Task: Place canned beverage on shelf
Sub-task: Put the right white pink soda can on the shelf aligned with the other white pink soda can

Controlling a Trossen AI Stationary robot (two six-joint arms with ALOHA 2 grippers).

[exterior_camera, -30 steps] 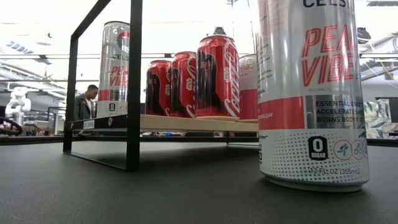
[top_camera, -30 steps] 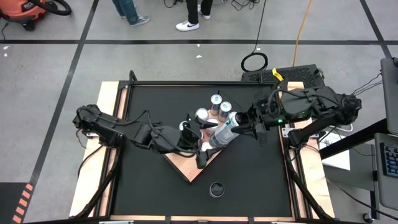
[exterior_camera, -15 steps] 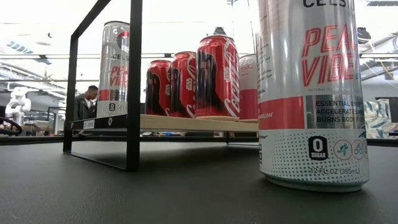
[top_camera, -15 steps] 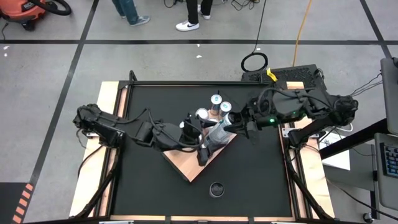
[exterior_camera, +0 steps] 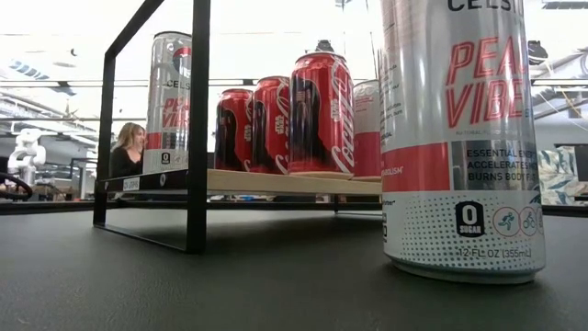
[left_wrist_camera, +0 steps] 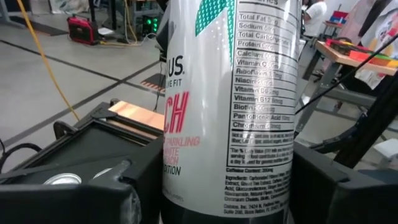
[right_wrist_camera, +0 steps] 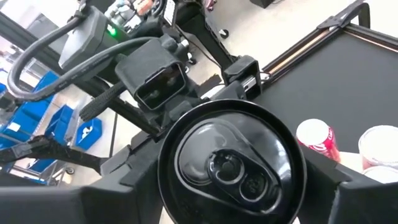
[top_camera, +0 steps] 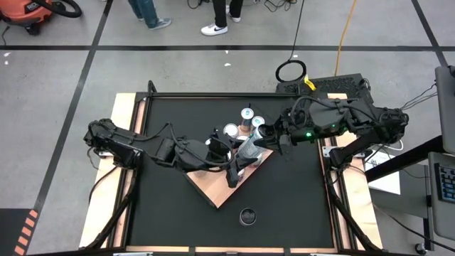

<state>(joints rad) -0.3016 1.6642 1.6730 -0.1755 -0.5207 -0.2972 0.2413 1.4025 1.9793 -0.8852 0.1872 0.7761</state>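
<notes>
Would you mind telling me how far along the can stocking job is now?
Several cans already stand on the shelf. In hand: a tall can, tilted over the shelf, gripped by the right end effector and the left end effector. Left: stand it on the shelf; another can waits on the black table.

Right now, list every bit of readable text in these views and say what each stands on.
"PEA… VIBE", "0 SUGAR", "12 FL OZ (355ml)": tall can nearest the low camera.
"CELS…": silver can on the shelf.
"Sodium", "Vitamin C", "Biotin", "Chromium", "SPARKLING": held can between the left pincer's fingers.
Red cans: script logo, not clearly readable.
Fine print elsewhere: too small to read.
</notes>
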